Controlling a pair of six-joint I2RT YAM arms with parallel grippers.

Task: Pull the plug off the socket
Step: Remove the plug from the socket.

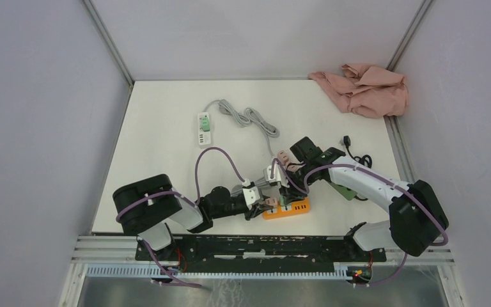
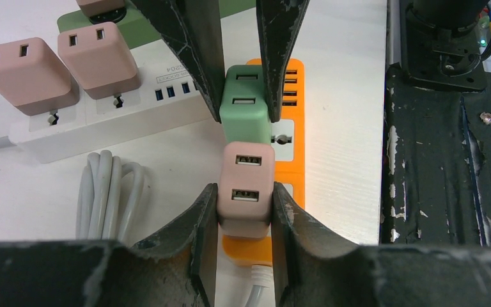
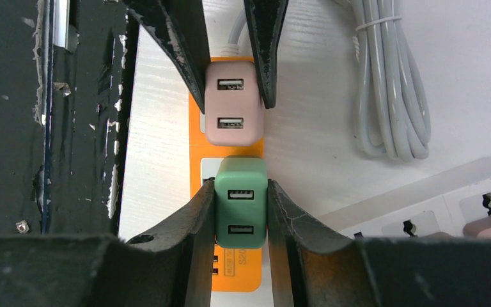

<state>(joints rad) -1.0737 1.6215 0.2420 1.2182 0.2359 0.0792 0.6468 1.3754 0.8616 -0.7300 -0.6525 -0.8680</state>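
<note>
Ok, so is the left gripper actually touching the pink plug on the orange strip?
Touching. The left wrist view shows the left gripper shut on the pink plug, both fingers pressed against its sides with no gap.

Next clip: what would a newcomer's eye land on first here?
Both grippers meet over the orange power strip near the front edge of the table. The left gripper is closed on the pink plug, and the right gripper on the green plug beside it. Both plugs appear seated in the strip. After that, a crumpled pink cloth in the far right corner.
</note>
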